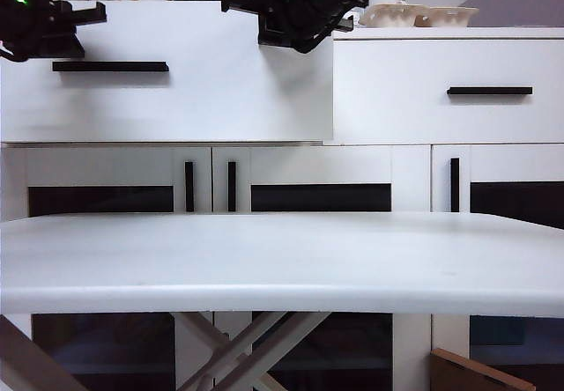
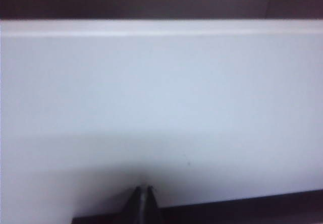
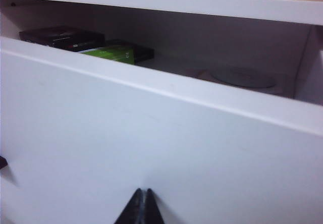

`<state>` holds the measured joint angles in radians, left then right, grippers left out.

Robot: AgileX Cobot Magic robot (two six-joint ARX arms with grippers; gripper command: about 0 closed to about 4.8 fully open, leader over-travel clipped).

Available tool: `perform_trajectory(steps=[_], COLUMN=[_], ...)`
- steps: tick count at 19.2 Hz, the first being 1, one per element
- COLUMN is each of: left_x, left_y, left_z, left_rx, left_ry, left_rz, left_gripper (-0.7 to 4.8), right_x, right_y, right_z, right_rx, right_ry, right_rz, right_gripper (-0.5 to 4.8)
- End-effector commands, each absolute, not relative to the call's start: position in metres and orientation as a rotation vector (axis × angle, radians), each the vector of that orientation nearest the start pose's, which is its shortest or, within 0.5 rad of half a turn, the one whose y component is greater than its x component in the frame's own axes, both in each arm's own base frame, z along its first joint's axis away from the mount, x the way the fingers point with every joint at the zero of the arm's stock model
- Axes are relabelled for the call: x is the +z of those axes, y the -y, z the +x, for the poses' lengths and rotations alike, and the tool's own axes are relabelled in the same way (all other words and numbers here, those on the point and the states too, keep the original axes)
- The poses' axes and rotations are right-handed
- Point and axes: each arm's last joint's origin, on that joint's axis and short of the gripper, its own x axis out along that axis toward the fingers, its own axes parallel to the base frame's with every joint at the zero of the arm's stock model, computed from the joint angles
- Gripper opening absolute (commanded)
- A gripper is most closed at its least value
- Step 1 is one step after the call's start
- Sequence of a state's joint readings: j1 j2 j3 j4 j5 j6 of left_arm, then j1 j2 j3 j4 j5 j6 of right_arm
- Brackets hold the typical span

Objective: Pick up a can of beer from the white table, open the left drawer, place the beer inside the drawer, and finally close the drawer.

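Observation:
The left drawer [image 1: 220,92] stands pulled out from the sideboard, its front nearer than the right drawer's, with its black bar handle [image 1: 110,66] at the left. My left gripper [image 1: 55,28] is shut, its tips [image 2: 145,188] close against the white drawer front [image 2: 161,108] just above the handle [image 2: 242,209]. My right gripper [image 1: 291,23] is also shut and empty, its tips [image 3: 142,191] at the drawer front [image 3: 151,143] near the upper right edge. The white table [image 1: 282,259] is bare. The can of beer is out of view.
Inside the open drawer lie a black box [image 3: 60,36], a green box [image 3: 113,52] and a flat round grey disc [image 3: 242,76]. The right drawer [image 1: 441,118] is closed. Bowls [image 1: 414,14] sit on the sideboard top. Lower doors have vertical black handles [image 1: 189,186].

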<state>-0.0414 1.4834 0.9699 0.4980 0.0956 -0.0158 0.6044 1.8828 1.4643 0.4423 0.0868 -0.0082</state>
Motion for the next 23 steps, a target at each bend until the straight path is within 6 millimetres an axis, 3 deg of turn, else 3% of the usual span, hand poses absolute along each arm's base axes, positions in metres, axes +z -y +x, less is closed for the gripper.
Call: perform_trajectory(steps=[1, 12, 23], left_x=[0.305, 0.317, 0.318], left_y=[0.018, 0.021, 0.023], left_z=[0.345, 0.389, 0.432], left_rx=[-0.16, -0.189, -0.204], left_ry=[0.018, 0.028, 0.022], left_rz=[-0.011, -0.013, -0.014], left_gripper=[-0.06, -0.06, -0.06], right_x=[0.316, 0.313, 0.311], right_y=[-0.252, -0.231, -0.232], right_z=[0.374, 0.398, 0.433], right_rx=[0.493, 0.424, 0.421], right_ry=[0.041, 0.041, 0.037], right_rz=[0.006, 0.006, 0.003], right_gripper=[-0.01, -0.01, -0.01])
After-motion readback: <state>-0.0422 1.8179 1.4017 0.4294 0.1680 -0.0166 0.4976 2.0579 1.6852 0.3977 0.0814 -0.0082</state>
